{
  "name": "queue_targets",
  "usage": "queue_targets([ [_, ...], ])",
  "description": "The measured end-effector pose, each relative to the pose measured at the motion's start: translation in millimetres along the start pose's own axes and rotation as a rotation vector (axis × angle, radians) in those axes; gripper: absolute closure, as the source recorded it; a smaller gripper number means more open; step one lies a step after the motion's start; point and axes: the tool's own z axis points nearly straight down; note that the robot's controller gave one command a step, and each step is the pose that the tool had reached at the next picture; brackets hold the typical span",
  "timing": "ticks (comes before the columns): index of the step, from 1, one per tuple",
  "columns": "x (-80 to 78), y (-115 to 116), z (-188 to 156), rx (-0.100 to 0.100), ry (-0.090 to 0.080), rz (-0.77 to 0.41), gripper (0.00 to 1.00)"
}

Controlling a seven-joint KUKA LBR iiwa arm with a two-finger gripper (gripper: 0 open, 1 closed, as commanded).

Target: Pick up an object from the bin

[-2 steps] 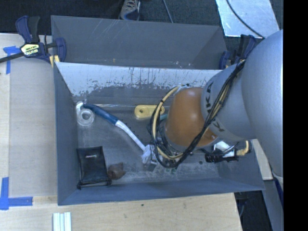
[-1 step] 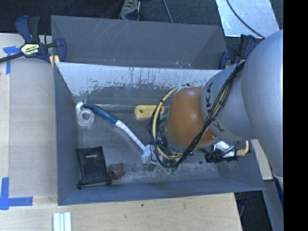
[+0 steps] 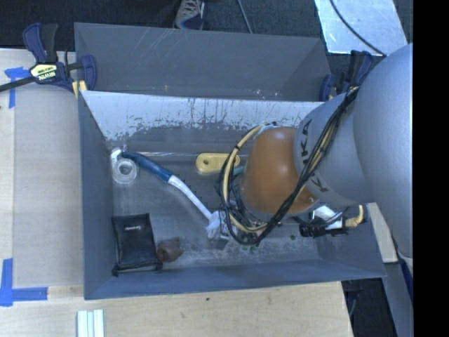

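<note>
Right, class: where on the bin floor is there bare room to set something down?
Bare floor lies between the toothbrush and the black case, and behind the toothbrush, left of the yellow piece. Crowded around the claw and brown lump.

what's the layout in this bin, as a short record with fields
bin: grey metal
tool: low near the front middle, below the arm's orange cover
nearest thing: blue and white brush, its white end by the tool
behind the tool: yellow piece
left back: clear ring, at the brush's blue end
left front: black flat case, with a brown lump beside it
</note>
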Motion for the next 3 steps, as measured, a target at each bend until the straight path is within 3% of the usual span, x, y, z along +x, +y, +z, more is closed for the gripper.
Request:
queue_targets([
  [2, -0.3, 0, -8, -0.001, -0.003, 0.000, 1.00],
  [3, 2.0, -2, -33, 0.005, 0.009, -0.001, 1.00],
])
